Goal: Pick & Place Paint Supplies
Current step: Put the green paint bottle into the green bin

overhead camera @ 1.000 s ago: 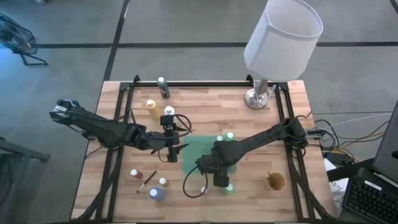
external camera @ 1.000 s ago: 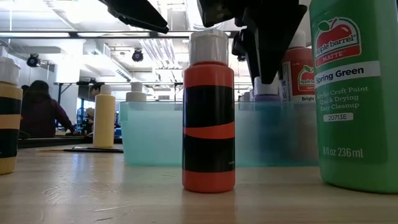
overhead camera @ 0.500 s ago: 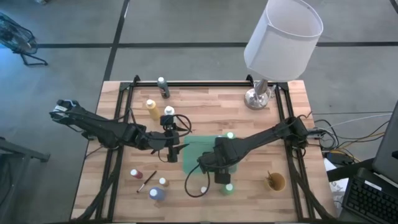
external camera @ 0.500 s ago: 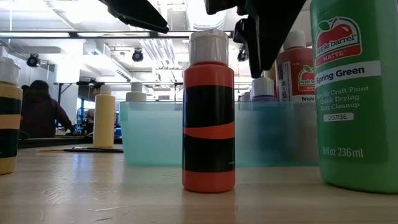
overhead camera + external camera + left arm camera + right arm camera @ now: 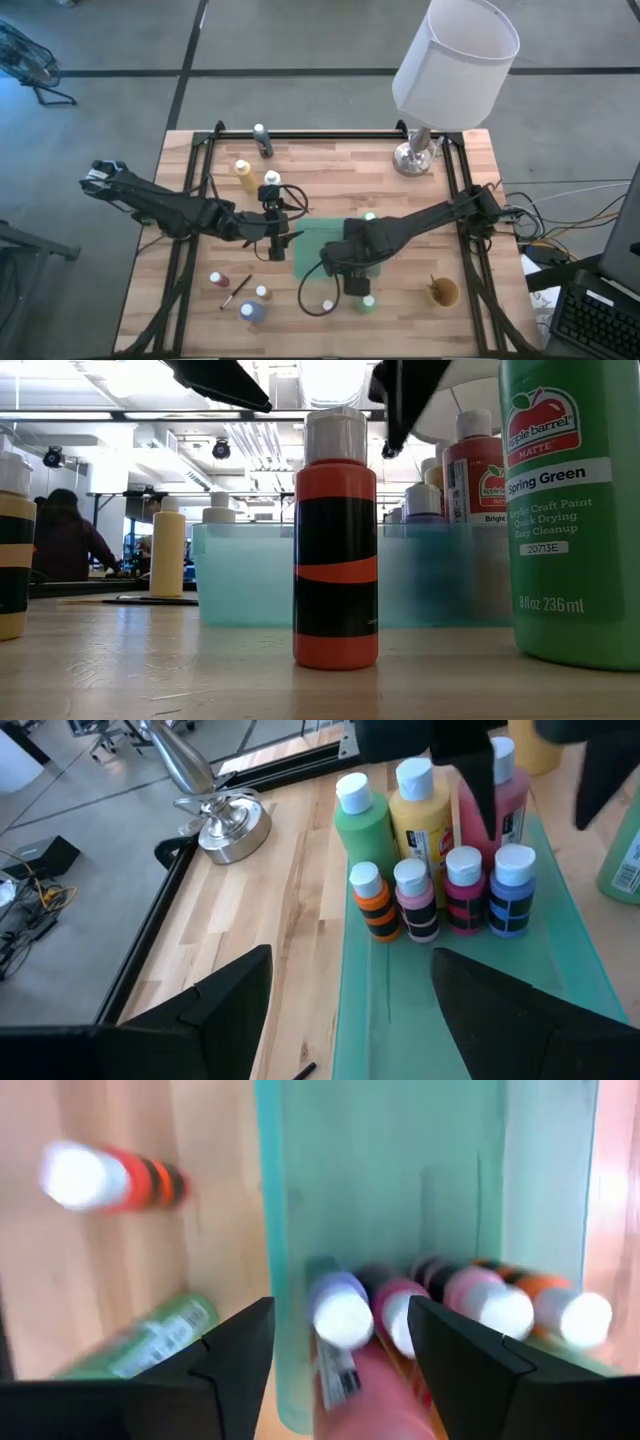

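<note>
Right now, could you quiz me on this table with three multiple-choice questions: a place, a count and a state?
1. The lamp stands: A in the tray; B at the table's back right; C on the floor.
2. Small bottles in the tray's row: A two; B four; C six.
3. The orange bottle outside the tray is: A lying; B upright, capped; C uncapped.
Answers: 1 B, its base sits by the back rail. 2 B, orange, two pink, blue. 3 B, it stands with its white cap on.
</note>
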You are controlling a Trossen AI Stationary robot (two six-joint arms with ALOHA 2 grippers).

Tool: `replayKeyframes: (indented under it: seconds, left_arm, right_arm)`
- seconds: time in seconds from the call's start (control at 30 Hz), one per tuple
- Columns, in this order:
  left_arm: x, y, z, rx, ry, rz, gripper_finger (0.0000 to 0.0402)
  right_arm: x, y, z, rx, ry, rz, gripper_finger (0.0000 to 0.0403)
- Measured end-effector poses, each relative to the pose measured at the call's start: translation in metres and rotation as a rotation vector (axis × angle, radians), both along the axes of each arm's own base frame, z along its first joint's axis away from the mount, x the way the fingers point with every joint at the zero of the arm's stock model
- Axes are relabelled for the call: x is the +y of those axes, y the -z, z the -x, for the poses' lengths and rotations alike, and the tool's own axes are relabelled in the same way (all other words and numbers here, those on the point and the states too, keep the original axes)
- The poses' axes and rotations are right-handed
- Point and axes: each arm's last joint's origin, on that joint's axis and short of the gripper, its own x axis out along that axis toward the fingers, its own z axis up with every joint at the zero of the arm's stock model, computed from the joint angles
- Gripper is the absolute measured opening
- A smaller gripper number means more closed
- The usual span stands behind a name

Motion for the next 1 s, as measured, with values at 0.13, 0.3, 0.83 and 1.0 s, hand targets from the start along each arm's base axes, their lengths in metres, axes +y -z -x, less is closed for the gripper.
replayKeyframes:
  seconds: [0.13, 0.3, 0.83, 1.0]
  left_arm:
    - [0.001, -0.005, 0.006, -0.008, 0.009, -0.008, 0.0277]
    - [0.006, -0.02, 0.022, -0.049, 0.014, 0.009, 0.0276]
    - [0.023, -0.063, 0.078, -0.243, 0.021, 0.057, 0.0275]
    - [0.024, -0.066, 0.081, -0.252, 0.028, 0.042, 0.0275]
  right_arm:
    - [0.001, -0.009, -0.008, -0.095, 0.002, -0.023, 0.0212]
    - [-0.001, -0.016, -0.017, -0.216, 0.044, 0.062, 0.0196]
    - [-0.003, -0.029, -0.024, -0.316, -0.217, 0.18, 0.0142]
    - [-0.003, -0.059, -0.023, -0.381, -0.185, 0.156, 0.0119]
